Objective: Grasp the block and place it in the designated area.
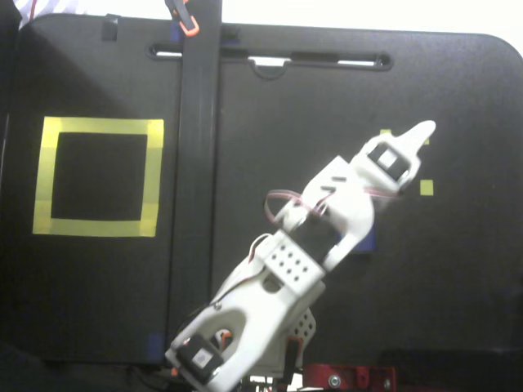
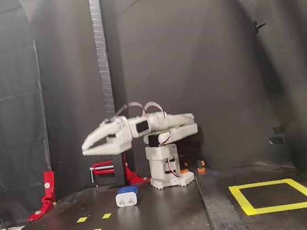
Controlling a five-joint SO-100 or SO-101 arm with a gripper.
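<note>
My target block [image 2: 127,197] is a small dark-blue box with a white face turned toward the camera in a fixed view; it rests flat on the tabletop, left of centre there. In a fixed view from above, only a blue sliver [image 1: 365,240] shows beside my arm, toward the tabletop's right half. The designated area [image 1: 98,128], a square of wide yellow tape around a black centre, lies flat near the tabletop's left edge, well apart from the block and empty [image 2: 277,208].

White arm runs diagonally from bottom centre to upper right in a fixed view, gripper [image 1: 421,131] tip over the small yellow tape squares [image 1: 426,188]. Block [image 1: 365,239] mostly hidden under the arm — blue sliver only. Designated area [image 1: 99,176] well apart, far left — empty.
</note>
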